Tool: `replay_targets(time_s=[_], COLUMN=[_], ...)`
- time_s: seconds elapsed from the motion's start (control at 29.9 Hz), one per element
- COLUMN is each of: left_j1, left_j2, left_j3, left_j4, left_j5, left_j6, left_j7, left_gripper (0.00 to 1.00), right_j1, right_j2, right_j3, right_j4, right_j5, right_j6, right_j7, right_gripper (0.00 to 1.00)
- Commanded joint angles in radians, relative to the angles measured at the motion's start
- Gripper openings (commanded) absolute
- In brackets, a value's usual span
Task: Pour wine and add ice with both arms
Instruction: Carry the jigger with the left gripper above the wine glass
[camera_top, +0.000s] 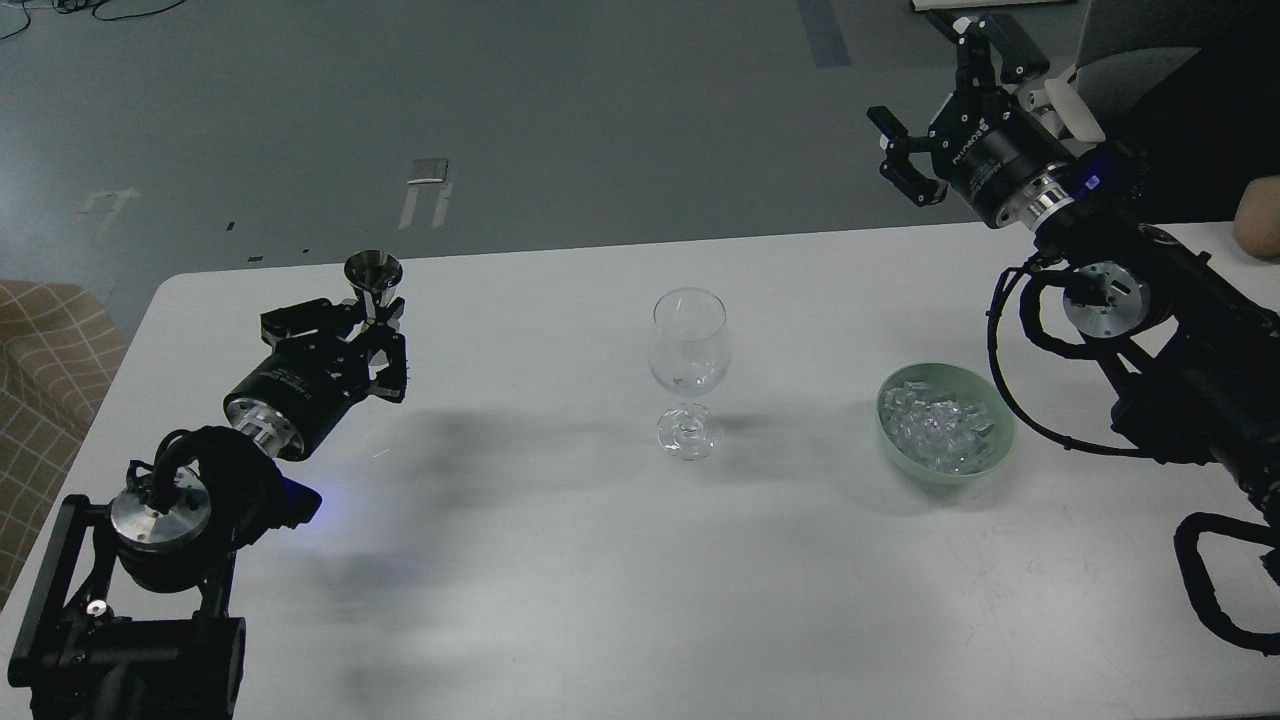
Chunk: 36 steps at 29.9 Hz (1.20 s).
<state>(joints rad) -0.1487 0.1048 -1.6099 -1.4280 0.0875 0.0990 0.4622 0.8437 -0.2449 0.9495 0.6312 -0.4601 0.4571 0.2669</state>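
A clear wine glass (689, 352) stands upright and empty at the middle of the white table (560, 560). A pale green bowl (987, 450) holds a heap of small clear ice cubes (936, 425) to the right of the glass. My left gripper (368, 325) is shut on a small steel measuring cup (374, 278), held upright above the table, left of the glass. My right gripper (935, 105) is open and empty, raised high beyond the table's far right edge, well above the bowl.
A person's bare forearm (1258, 215) rests at the table's far right edge. A checked cushion (45, 360) lies off the table's left side. Grey floor lies beyond the far edge.
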Motion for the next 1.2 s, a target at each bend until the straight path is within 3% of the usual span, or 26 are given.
replay_targets(time_s=[0.0,0.6,1.17], left_j1=[-0.031,-0.094,-0.167], left_j2=[0.0,0.003,0.003], left_j3=[0.031,0.145,0.272], left_j4=[-0.019,-0.141,-0.163], left_j5=[0.0,0.014,0.069], left_j6=[0.033,0.163,0.194], left_j7=[0.003,0.003,0.001], left_gripper=[0.05,0.05,0.04], right_j1=[-0.009,-0.021,-0.034], right_j2=[-0.004,-0.008,-0.01], right_j3=[0.0,0.002,0.006], right_j4=[0.007,0.015,0.027], right_j5=[0.001,0.001,0.001], right_j6=[0.0,0.0,0.0], right_j7=[0.0,0.0,0.0], right_gripper=[1.0,1.0,1.0])
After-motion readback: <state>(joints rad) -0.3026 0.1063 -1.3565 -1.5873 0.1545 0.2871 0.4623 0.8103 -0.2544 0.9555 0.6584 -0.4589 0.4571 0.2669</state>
